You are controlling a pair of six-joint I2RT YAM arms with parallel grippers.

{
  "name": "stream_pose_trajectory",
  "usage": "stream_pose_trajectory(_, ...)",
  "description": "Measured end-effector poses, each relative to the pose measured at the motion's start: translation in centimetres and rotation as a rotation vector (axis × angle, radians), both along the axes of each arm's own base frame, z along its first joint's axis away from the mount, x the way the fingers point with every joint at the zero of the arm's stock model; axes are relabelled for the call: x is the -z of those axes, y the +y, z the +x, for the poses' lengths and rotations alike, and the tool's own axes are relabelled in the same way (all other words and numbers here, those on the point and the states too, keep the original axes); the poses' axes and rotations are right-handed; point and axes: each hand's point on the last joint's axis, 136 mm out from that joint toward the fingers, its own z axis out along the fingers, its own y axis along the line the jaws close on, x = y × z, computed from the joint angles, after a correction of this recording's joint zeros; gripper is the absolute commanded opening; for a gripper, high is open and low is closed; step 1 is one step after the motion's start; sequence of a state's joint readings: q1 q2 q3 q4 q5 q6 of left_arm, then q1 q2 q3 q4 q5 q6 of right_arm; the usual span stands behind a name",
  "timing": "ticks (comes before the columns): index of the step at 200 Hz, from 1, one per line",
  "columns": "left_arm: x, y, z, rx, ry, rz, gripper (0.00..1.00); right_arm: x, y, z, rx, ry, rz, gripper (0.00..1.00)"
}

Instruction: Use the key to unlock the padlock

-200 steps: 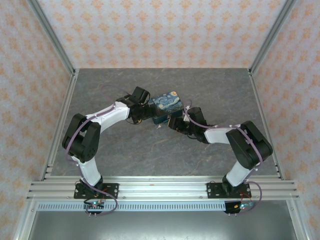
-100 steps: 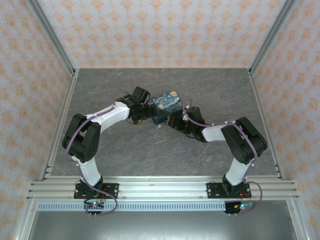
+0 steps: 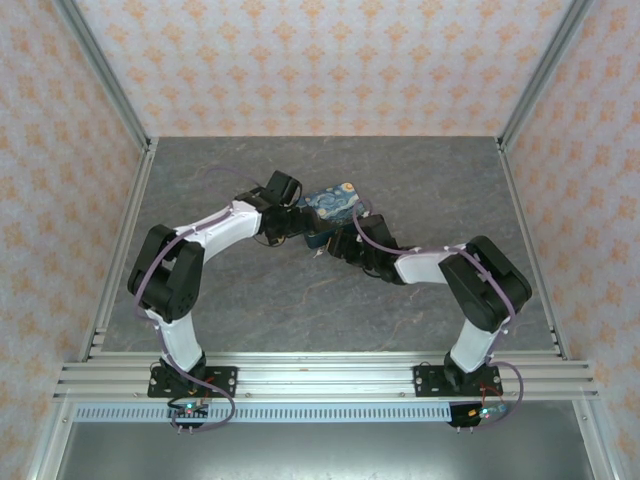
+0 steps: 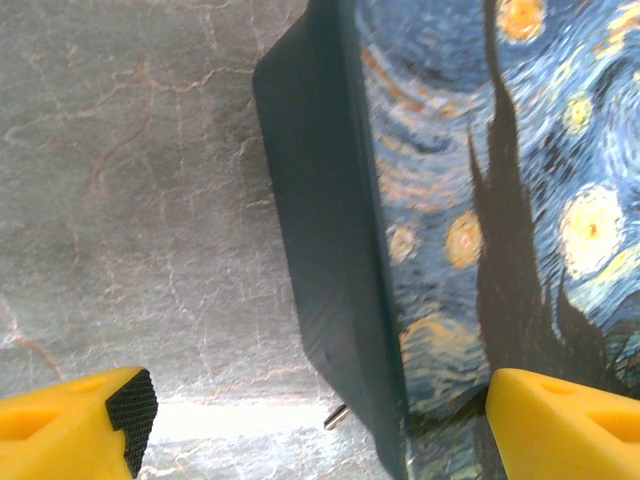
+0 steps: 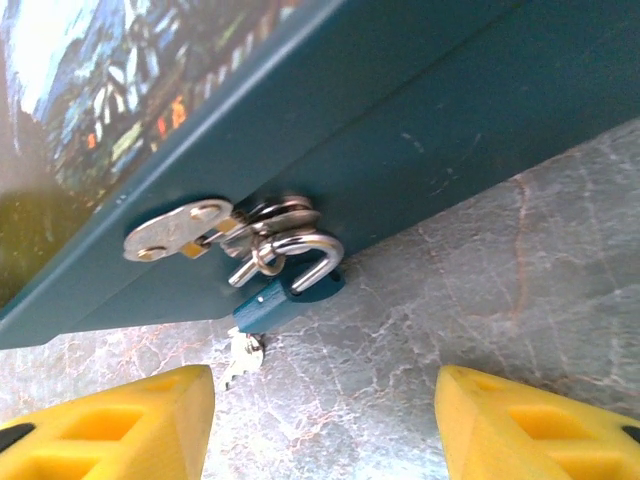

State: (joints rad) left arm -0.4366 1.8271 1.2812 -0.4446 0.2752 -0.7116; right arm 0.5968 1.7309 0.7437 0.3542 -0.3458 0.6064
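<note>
The teal-blue padlock (image 5: 283, 297) hangs by its metal shackle (image 5: 303, 252) from the silver hasp (image 5: 178, 231) on the front of the starry-print box (image 3: 335, 200). One shackle leg appears to stand free of the body. The key (image 5: 240, 357) sticks out under the padlock, resting on the table. My right gripper (image 5: 325, 425) is open just in front of the padlock, with only bare table between its yellow fingers (image 5: 110, 420). My left gripper (image 4: 320, 430) is open wide, straddling the box's edge (image 4: 330, 250), one finger (image 4: 565, 420) over the printed face.
The grey marble table (image 3: 250, 300) is walled by patterned panels and metal posts. An aluminium rail (image 3: 310, 375) with both arm bases runs along the near edge. Both arms (image 3: 215, 230) meet at the box in mid-table.
My right gripper has slid left along the box front toward the padlock and its jaws have spread wider. The box has stayed still. The left arm has hardly moved.
</note>
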Motion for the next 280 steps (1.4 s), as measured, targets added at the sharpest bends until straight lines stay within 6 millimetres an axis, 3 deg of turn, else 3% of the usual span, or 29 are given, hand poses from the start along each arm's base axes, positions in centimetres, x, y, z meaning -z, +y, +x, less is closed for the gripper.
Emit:
stream_pose_trajectory(59, -0.1, -1.6, 3.6, 0.004, -0.023, -0.004, 0.87, -3.4, -1.9, 0.6, 0.077, -0.051, 0.059, 0.62)
stream_pose_trajectory(105, -0.2, -3.1, 6.6, 0.006, -0.050, -0.021, 0.87, -3.0, -4.2, 1.0, 0.149, -0.033, 0.073, 0.62)
stream_pose_trajectory(159, -0.4, -5.0, 10.6, 0.007, -0.087, -0.042, 0.87, -3.0, -3.9, 0.8, 0.148, -0.016, 0.093, 0.62)
stream_pose_trajectory(213, -0.3, -4.0, 10.0, -0.003, -0.073, -0.038, 0.87, -2.4, -1.9, 0.3, 0.143, 0.020, 0.005, 0.66)
stream_pose_trajectory(280, -2.7, -0.6, 8.6, -0.056, -0.083, -0.038, 0.87, -2.0, 1.0, 2.3, 0.200, 0.077, -0.174, 0.55)
